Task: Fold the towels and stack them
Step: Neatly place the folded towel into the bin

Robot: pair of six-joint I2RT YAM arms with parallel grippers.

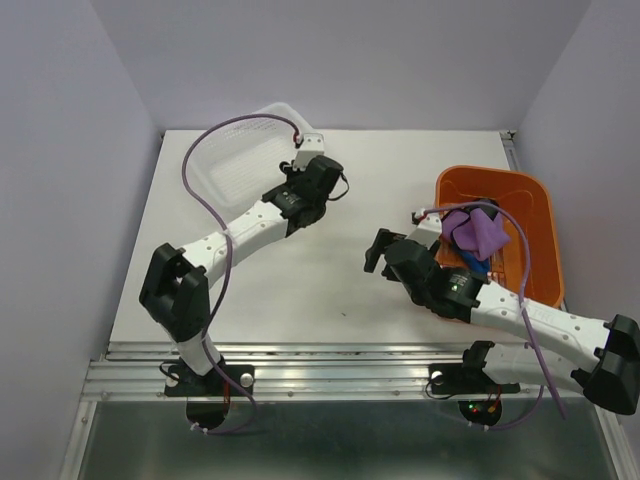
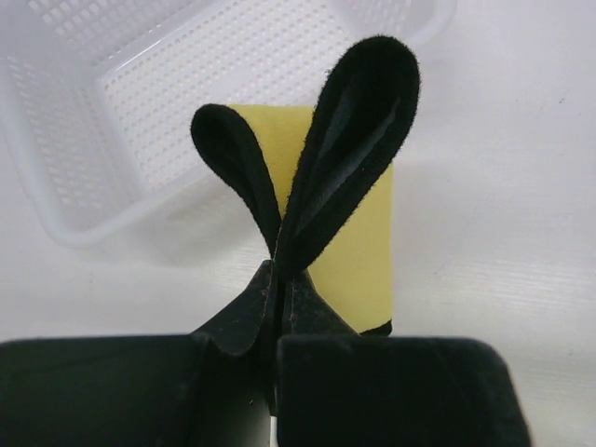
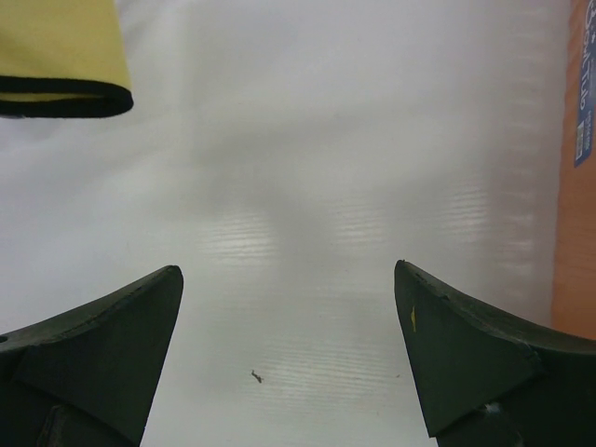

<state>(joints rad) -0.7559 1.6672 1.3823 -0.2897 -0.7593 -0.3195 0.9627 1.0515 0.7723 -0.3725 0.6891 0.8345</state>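
Nearest the bases, the right gripper (image 1: 377, 250) is hovering over the bare table (image 1: 330, 300) with its jaws spread wide and nothing between them. Just to its right, the orange basket (image 1: 545, 215) is holding the purple towel (image 1: 478, 228), which is bunched near the basket's left wall. A bright blue towel (image 1: 479, 263) is showing beneath it.

Farther out, the left gripper (image 2: 277, 279) is pressing its jaws together on the black edging (image 2: 358, 121) of the yellow towel (image 2: 358, 242). The pinched edging is standing up in two loops. The rest of the towel is hanging down from the fingers. Farthest away, the white mesh basket (image 2: 74, 186) is sitting just behind the towel. Whether the two are touching cannot be told.

Likely faults from here:
- The grip is catching only the border, so a quick pull is likely to slip the edging out of the jaws.
- A release at this height is likely to let the loops spring back, leaving the towel creased rather than flat.
- A forward move risks pushing the towel against the mesh wall and shifting the light basket.
- The yellow towel is showing at the edge of the right wrist view, so any move by the right arm toward it risks crowding the left arm.
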